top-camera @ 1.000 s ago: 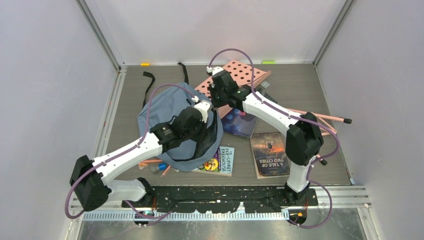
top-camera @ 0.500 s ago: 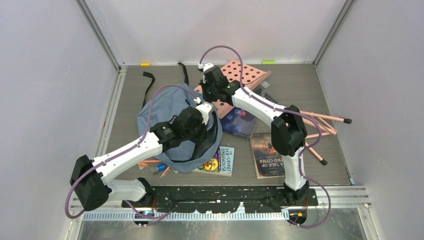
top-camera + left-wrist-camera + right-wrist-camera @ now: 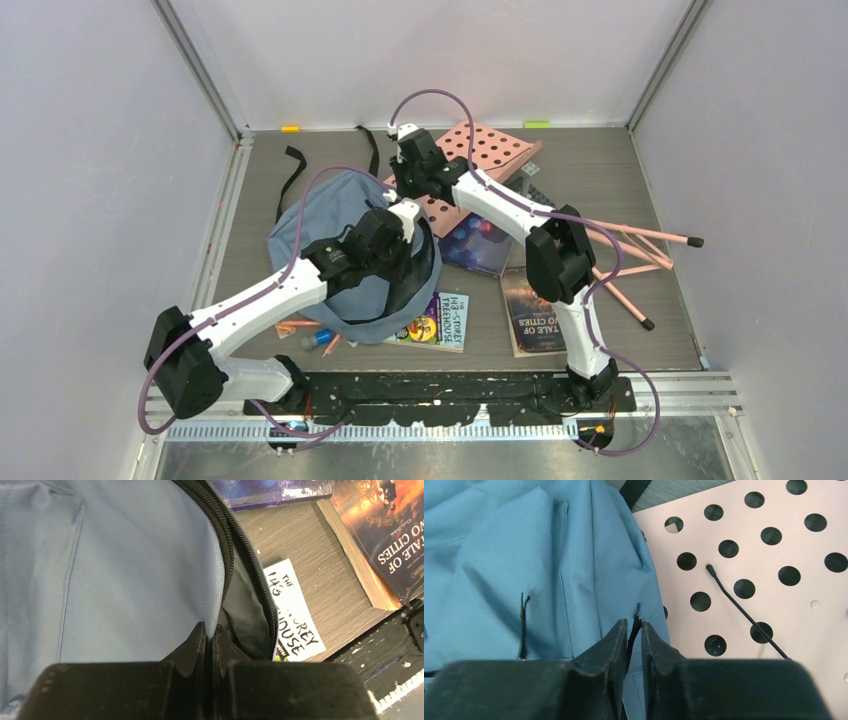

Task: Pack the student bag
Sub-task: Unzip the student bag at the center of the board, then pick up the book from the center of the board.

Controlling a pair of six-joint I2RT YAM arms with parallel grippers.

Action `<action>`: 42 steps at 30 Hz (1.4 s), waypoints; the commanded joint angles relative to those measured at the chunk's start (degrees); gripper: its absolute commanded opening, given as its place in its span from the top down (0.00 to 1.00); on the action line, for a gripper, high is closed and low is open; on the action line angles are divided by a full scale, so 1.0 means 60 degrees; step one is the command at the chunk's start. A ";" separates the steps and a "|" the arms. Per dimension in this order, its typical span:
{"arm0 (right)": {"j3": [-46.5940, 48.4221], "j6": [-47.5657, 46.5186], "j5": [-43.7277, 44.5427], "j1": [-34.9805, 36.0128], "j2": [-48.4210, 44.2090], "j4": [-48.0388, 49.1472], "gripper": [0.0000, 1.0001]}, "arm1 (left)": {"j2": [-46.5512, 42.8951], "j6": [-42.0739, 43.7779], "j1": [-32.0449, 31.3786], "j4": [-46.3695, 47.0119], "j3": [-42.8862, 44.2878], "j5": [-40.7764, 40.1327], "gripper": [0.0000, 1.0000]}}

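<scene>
Left wrist view – my left gripper (image 3: pixel 209 635) is clenched on the backpack (image 3: pixel 125 570) rim; right gripper (image 3: pixel 634 630) is opening over its edge, lower centre.

Bare table (image 3: pixel 255 200) lay open left of the student bag (image 3: pixel 320 220) (only a black strap (image 3: pixel 293 165) trailed there). Right of it, the pink board (image 3: pixel 490 150), books (image 3: pixel 537 320) and splayed pink sticks (image 3: pixel 640 240) crowded the way. The left arm (image 3: pixel 270 298) hung over the bag's mouth.

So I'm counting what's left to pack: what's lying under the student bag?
A Treehouse book and orange pencils with a blue marker poke out from beneath the near edge of the student bag. Anything wholly under the fabric is hidden.
</scene>
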 commanded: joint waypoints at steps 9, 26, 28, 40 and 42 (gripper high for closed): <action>-0.0178 0.0084 0.1354 -0.0077 -0.2551 -0.0394 0.22 | 0.0699 -0.0552 0.2210 -0.0104 0.1433 0.1108 1.00; -0.7992 0.3176 0.1541 -0.1678 -0.8484 -0.0712 0.04 | 0.2380 0.0503 0.4418 -0.0666 0.2850 0.2818 1.00; -0.8473 0.3335 0.1256 -0.2120 -0.8585 -0.0282 0.04 | 0.2405 0.0632 0.4557 -0.0720 0.2871 0.2903 1.00; -1.0294 0.3528 -0.1223 -0.4098 -0.8049 0.2314 0.09 | 0.3010 0.1522 0.5516 -0.1115 0.3172 0.3004 1.00; -1.0405 0.3555 -0.1485 -0.4225 -0.7796 0.2614 0.11 | 0.3207 0.1551 0.5705 -0.1107 0.3178 0.3008 1.00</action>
